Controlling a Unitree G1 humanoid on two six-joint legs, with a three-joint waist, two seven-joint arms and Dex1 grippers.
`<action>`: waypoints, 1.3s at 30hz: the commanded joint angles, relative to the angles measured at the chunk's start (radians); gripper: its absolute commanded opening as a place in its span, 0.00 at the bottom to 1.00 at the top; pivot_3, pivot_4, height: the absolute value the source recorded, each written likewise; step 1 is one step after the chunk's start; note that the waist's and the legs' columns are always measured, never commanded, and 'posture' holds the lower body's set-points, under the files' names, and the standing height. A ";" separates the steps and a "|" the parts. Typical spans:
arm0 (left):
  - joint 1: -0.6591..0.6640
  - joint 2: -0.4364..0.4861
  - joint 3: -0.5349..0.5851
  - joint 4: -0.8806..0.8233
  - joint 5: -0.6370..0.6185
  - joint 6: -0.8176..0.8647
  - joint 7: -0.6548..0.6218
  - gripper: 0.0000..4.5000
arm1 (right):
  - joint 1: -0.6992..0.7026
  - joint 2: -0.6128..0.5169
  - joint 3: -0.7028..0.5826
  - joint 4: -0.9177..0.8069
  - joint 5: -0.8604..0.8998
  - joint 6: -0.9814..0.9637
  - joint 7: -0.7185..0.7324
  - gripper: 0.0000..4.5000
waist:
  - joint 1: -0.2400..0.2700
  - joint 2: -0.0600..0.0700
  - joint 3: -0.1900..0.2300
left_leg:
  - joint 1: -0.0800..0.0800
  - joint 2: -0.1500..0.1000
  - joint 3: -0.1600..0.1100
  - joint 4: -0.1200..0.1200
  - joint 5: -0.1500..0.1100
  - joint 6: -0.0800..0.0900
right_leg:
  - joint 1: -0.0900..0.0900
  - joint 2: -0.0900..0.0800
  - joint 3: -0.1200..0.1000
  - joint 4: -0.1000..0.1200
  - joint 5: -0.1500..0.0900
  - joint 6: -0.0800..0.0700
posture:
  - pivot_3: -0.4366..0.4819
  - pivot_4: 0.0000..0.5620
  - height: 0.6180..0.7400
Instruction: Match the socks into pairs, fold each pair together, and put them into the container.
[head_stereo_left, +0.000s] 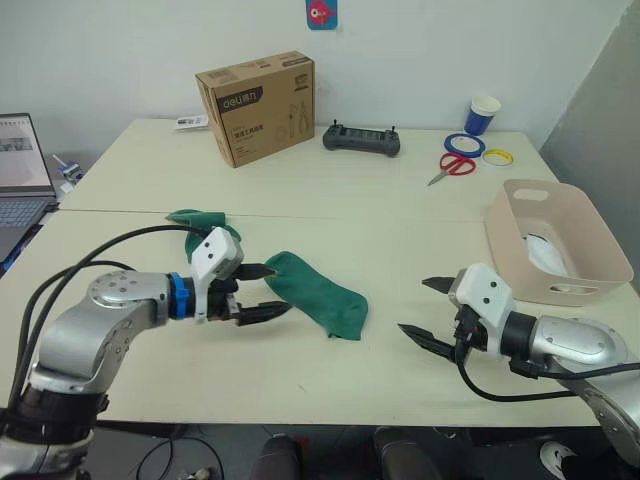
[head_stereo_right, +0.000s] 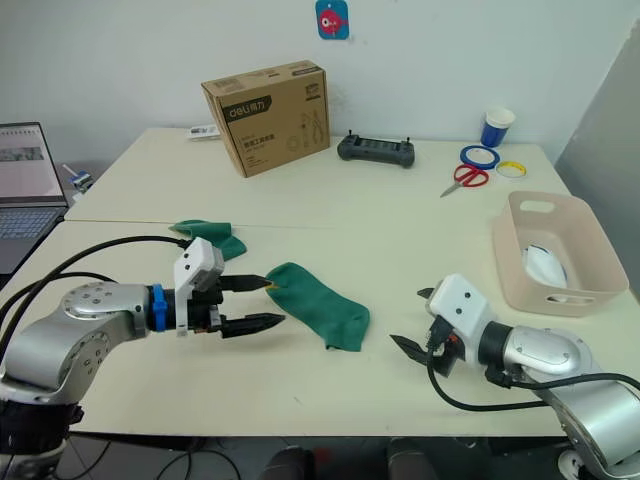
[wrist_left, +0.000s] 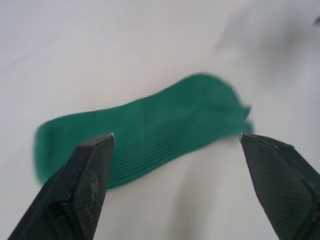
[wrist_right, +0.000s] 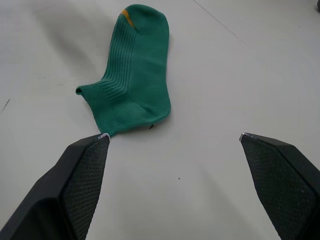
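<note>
I'm holding the left gripper (head_stereo_left: 263, 291) spread wide and empty, tips just beside the near end of the flat dark green sock (head_stereo_left: 318, 293), whose long axis is running away to the right toward my right gripper (head_stereo_left: 428, 309), also splayed and empty but farther off. The second green sock (head_stereo_left: 205, 222) is lying crumpled just behind my left wrist. Open tabletop (head_stereo_left: 330, 370) surrounds them; the container (head_stereo_left: 561, 240) is sitting far right, something white inside.

Second green sock (head_stereo_left: 205, 222) partly behind left end effector (head_stereo_left: 258, 290)
</note>
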 joint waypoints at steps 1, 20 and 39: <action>-0.128 0.007 -0.084 0.271 0.194 -0.444 -0.100 0.93 | -0.032 0.006 0.015 -0.033 0.001 -0.011 -0.012 1.00 | 0.006 0.000 0.000 | 0.000 0.000 0.000 0.000 0.000 0.000 | 0.000 0.000 0.000 0.000 0.000 0.000 | 0.48 0.27 0.86; -0.545 -0.137 -0.333 1.119 0.689 -1.215 0.082 0.60 | -0.064 0.014 0.106 -0.079 0.005 -0.001 -0.021 1.00 | 0.012 0.000 -0.001 | -0.001 0.001 0.000 0.001 0.000 0.001 | 0.000 0.002 0.000 0.001 0.003 0.006 | 0.48 0.27 0.86; -0.457 -0.111 -0.273 0.951 0.527 -1.119 -0.125 0.01 | -0.169 0.237 0.581 0.514 -0.590 -0.650 -0.074 1.00 | 0.009 -0.001 -0.001 | -0.001 0.003 -0.001 0.002 0.000 0.001 | -0.001 0.005 0.000 0.002 0.003 0.006 | 0.48 0.27 0.86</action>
